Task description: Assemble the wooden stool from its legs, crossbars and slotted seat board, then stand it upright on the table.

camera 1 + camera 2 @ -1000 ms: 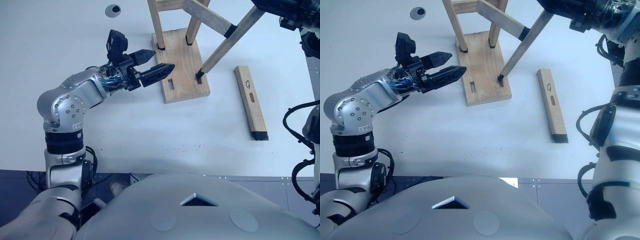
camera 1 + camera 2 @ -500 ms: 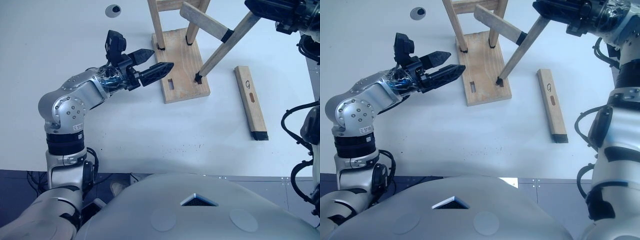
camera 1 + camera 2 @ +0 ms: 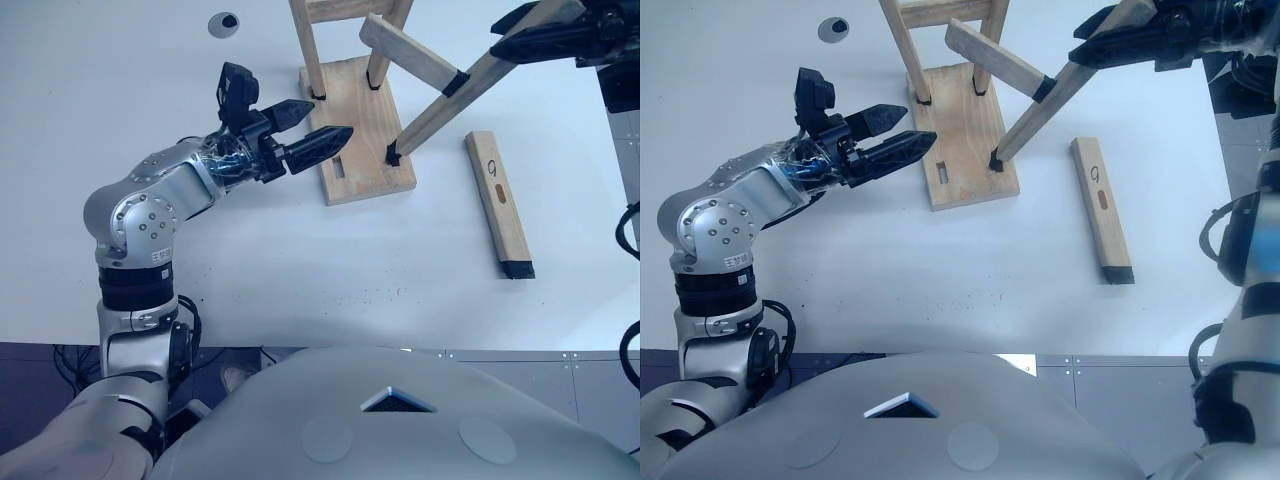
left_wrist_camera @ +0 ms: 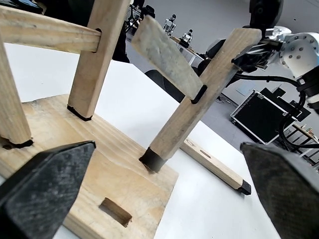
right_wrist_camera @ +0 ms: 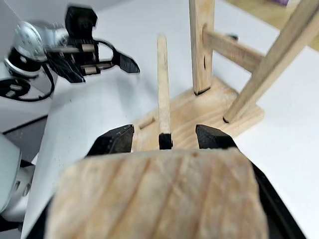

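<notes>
The slotted seat board [image 3: 352, 105] lies flat on the table, with two upright legs [image 3: 308, 50] standing in its far slots. A third leg [image 3: 440, 98] leans steeply to the right, a crossbar [image 3: 410, 52] stuck in its side and its black foot at the board's near right corner. My right gripper [image 3: 530, 28] is shut on that leg's upper end, whose end grain [image 5: 159, 194] sits between the fingers [image 5: 114, 139]. Just left of the board my left gripper [image 3: 328, 118] hangs open, holding nothing. One slot [image 4: 115, 211] near it is empty.
A loose leg [image 3: 498, 203] with a black tip lies on the table to the right of the board. A small round hole [image 3: 226, 21] sits in the table at the far left. Bare white table stretches in front of the board.
The right gripper has drawn the leaning leg's upper end toward me, so the leg tilts lower while its foot stays at the board. The left gripper has hardly moved.
</notes>
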